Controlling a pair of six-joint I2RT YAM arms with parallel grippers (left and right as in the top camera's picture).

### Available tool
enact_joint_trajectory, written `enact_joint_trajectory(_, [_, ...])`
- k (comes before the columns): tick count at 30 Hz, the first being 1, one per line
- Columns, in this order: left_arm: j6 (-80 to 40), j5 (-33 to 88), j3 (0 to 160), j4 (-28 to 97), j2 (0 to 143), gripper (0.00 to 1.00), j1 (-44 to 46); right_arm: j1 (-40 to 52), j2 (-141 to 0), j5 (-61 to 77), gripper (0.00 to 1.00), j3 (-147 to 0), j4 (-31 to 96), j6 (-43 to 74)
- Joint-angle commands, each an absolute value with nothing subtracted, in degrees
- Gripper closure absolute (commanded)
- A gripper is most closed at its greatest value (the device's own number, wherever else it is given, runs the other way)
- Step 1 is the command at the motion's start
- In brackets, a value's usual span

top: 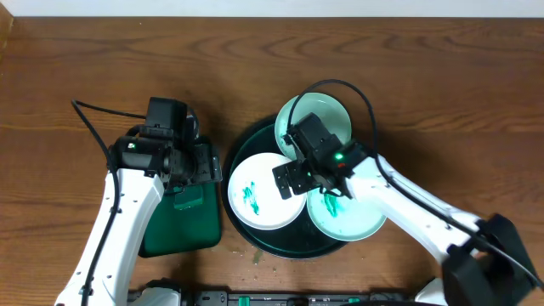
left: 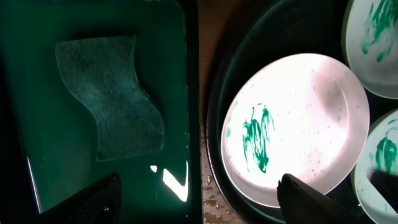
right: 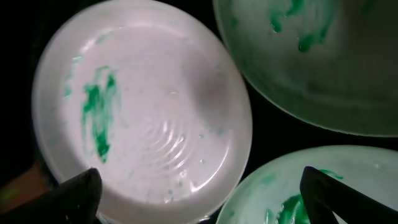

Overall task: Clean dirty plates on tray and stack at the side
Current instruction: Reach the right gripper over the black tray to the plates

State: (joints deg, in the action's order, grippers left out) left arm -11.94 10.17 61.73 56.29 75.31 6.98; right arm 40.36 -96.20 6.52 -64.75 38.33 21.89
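Note:
Three dirty plates lie on the round dark tray (top: 287, 252). The left plate (top: 262, 197) (left: 298, 124) (right: 143, 106) is white with a green smear. A teal-tinted plate (top: 327, 115) (right: 317, 56) sits at the back and another (top: 348, 223) (right: 292, 186) at the front right, both smeared. My right gripper (top: 293, 177) (right: 205, 199) hovers open above the plates, one finger over the left plate and the other over the front right one. My left gripper (top: 197, 166) (left: 199, 202) is open, straddling the gap between the green rectangular tray and the round tray (left: 214, 124).
A green rectangular tray (top: 183, 223) (left: 174, 74) lies left of the round tray and holds a wavy green sponge (left: 109, 99). Small wet spots mark the wooden table (left: 208, 50) between the two trays. Bare wood stretches along the back and far left.

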Motion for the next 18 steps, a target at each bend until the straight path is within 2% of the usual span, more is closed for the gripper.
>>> enact_joint_trajectory(1, [-11.6, 10.1, 62.9, 56.8, 74.7, 0.2, 7.2, 40.1, -101.7, 5.0, 0.01, -65.5, 37.4, 29.3])
enact_joint_trajectory(3, [-11.6, 10.1, 62.9, 56.8, 74.7, 0.2, 7.2, 40.1, -104.2, 5.8, 0.03, -65.5, 36.0, 29.3])
enact_joint_trajectory(5, [-11.6, 10.1, 62.9, 56.8, 74.7, 0.2, 7.2, 40.2, -105.8, 6.5, 0.14, -65.5, 34.7, 29.3])
enact_joint_trajectory(6, [-11.6, 10.1, 62.9, 56.8, 74.7, 0.2, 7.2, 40.3, -106.2, 6.6, 0.16, -65.5, 34.1, 29.3])
enact_joint_trajectory(18, [-11.6, 10.1, 62.9, 56.7, 74.7, 0.2, 7.2, 40.4, -106.5, 6.7, 0.11, -65.5, 32.4, 29.3])
